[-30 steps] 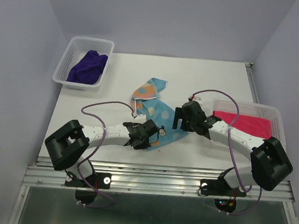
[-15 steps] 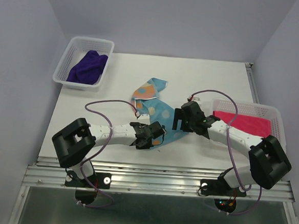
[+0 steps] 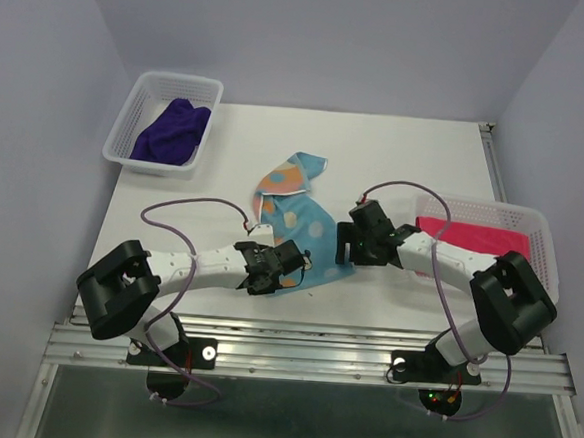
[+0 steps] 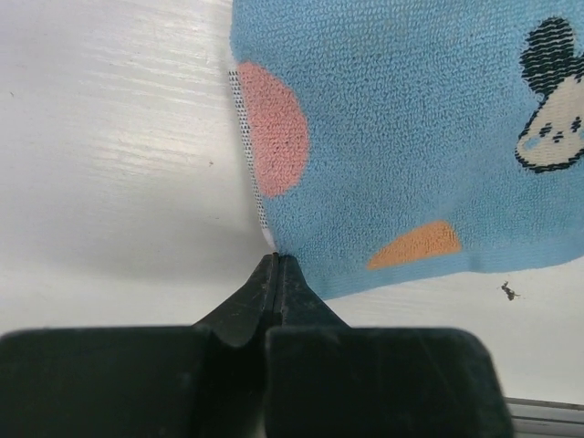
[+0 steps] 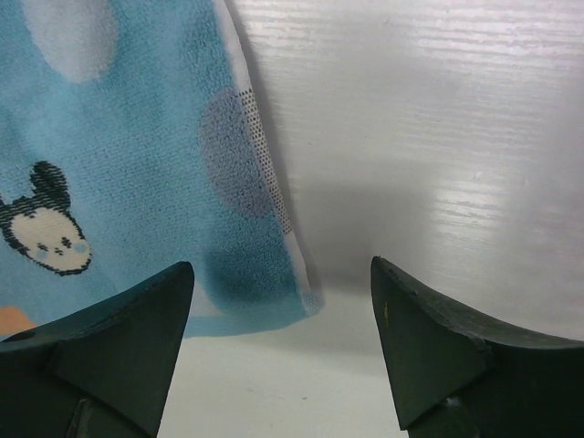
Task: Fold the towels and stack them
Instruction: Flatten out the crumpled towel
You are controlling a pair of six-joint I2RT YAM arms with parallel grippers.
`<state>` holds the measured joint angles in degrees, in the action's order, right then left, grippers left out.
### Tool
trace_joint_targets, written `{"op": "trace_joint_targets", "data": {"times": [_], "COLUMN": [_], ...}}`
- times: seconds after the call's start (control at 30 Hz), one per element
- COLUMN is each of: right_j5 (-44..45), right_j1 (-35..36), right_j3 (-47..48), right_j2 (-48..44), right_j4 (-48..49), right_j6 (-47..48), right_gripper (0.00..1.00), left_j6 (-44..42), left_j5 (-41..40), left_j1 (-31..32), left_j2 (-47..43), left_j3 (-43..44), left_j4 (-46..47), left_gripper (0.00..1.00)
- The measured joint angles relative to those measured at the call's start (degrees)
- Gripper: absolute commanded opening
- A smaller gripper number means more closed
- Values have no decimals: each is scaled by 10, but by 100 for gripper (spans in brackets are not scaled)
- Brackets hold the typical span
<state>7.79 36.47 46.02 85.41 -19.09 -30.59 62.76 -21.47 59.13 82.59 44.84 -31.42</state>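
A light blue towel with orange dots lies in the middle of the table, its far end bunched and showing orange. My left gripper is shut on its near left corner; in the left wrist view the fingertips pinch the hem of the towel. The right gripper hangs open over the near right corner, and the towel's corner lies between the spread fingers. A dark purple towel and a pink-red towel lie in baskets.
A white mesh basket at the back left holds the purple towel. Another white basket at the right edge holds the pink-red one. The right arm's links reach over that basket's near rim. The table's front rail runs just behind both arm bases.
My left gripper stayed shut at the towel's near left corner. The right gripper moved down to the near right corner and narrowed slightly. The towel's near edge shifted left.
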Motion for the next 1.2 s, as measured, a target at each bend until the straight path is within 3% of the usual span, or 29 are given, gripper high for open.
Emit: {"op": "trace_joint_targets", "data": {"times": [0.1, 0.17, 0.2, 0.23, 0.4, 0.43, 0.63, 0.83, 1.03, 1.2], "right_j5": [-5, -6, -7, -7, -3, -2, -9, -23, -32, -49], "right_j1": [2, 6, 8, 10, 20, 21, 26, 26, 26, 26], "right_j3": [0, 0, 0, 0, 0, 0, -4, 15, 137, 277], "right_j2": [9, 11, 13, 16, 24, 24, -11, -117, -186, -221], "right_j4": [-7, -10, -11, -12, -14, -15, -23, -26, -30, -27], "right_j6": [1, 1, 2, 1, 1, 1, 4, 24, 50, 79], "right_gripper": [70, 58, 45, 38, 14, 1, 1, 1, 1, 1], "left_j6": [1, 2, 2, 2, 1, 1, -14, -56, -136, -215], "left_j5": [0, 1, 2, 3, 5, 5, 9, -29, -90, -109], "left_j1": [0, 0, 0, 0, 0, 0, 0, 0, 0, -2], "left_j2": [0, 0, 0, 0, -3, -6, -69, -217, -326, -348], "left_j3": [-6, -11, -14, -15, -20, -22, -39, -18, 89, 203], "left_j4": [7, 12, 16, 18, 33, 36, 59, 77, 147, 207], "left_gripper": [0, 0, 0, 0, 0, 0, 0, 0, 0, 0]}}
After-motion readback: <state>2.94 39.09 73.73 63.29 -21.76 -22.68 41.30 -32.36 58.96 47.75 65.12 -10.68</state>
